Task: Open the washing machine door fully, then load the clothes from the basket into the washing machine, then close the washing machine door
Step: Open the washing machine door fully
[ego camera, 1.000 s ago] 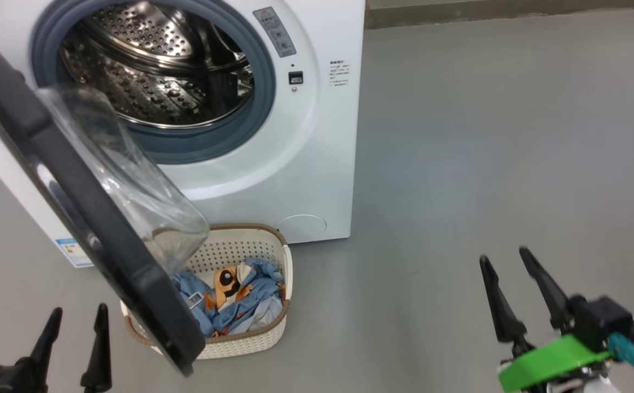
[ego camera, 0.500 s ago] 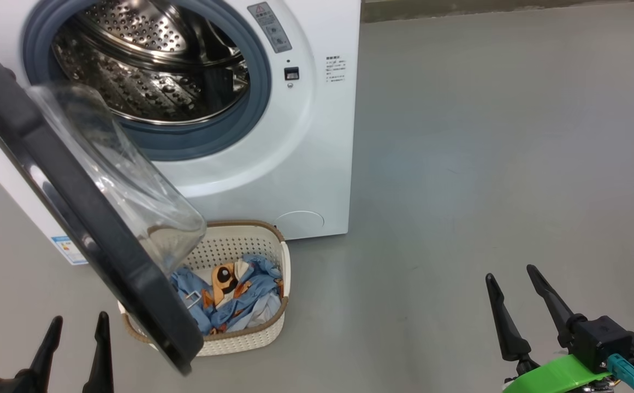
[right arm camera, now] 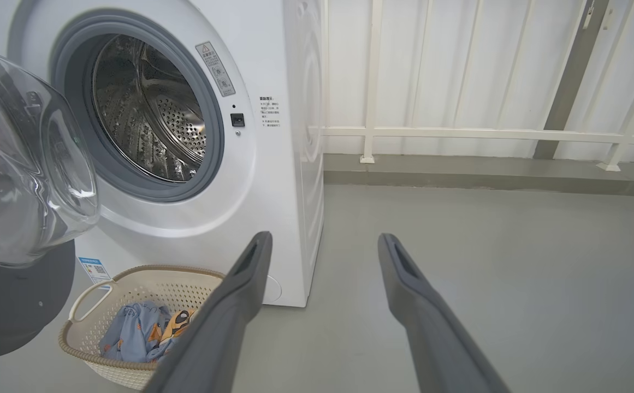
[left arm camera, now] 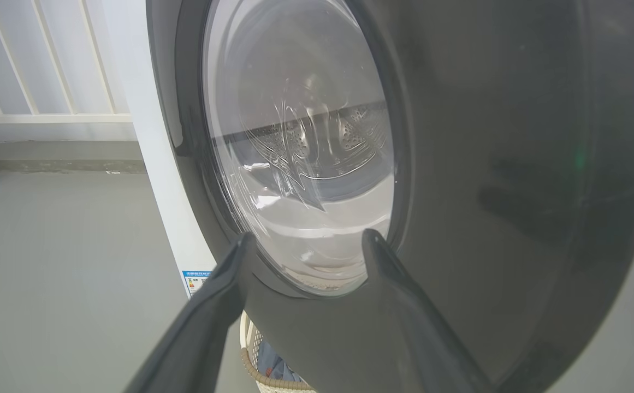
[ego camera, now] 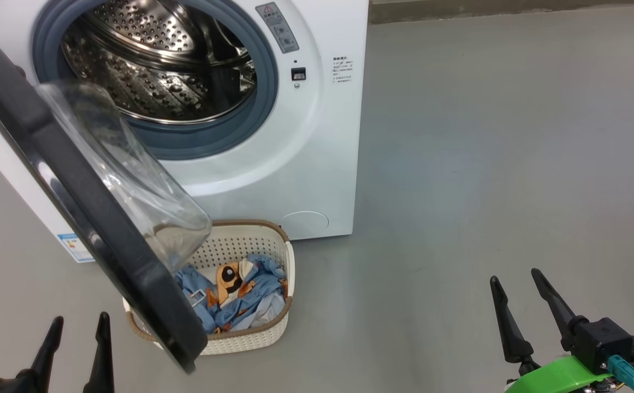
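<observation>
The white washing machine [ego camera: 317, 136] stands at the upper left with its steel drum [ego camera: 158, 65] exposed. Its door [ego camera: 87, 218], black-rimmed with a clear glass bowl, swings out toward me and overhangs the left part of the basket [ego camera: 262, 335]. The cream basket sits on the floor in front of the machine and holds light-blue clothes [ego camera: 240, 300] with an orange patch. My left gripper [ego camera: 79, 322] is open at the lower left, just outside the door [left arm camera: 513, 164]. My right gripper [ego camera: 516, 275] is open at the lower right, over bare floor, empty. The right wrist view shows the basket [right arm camera: 131, 284] and the clothes [right arm camera: 136, 333].
Grey floor [ego camera: 486, 164] stretches to the right of the machine. A white railing [right arm camera: 458, 131] and pale wall panels run behind it, above a low kerb. A blue energy sticker [ego camera: 72, 244] marks the machine's left side.
My right gripper has dropped lower in the head view. The whole picture has shifted slightly, so the camera moved. The door, basket and clothes stay put.
</observation>
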